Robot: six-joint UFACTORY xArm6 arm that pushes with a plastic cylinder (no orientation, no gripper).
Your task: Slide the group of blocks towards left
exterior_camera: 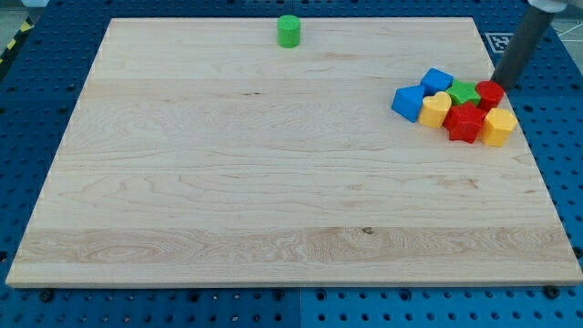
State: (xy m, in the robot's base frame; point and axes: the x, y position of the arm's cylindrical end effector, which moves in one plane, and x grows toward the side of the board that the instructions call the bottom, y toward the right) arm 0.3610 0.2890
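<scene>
- The rod's tip stood at the far right, touching or just beside the red cylinder — no pincer was fitted.
- The cluster — blue blocks, yellow heart, green star, red block, yellow block — sat right.
- A green cylinder stood far off, alone.

Block count: two blue blocks, two red blocks, two yellow blocks, two green blocks. Total: eight blocks.
</scene>
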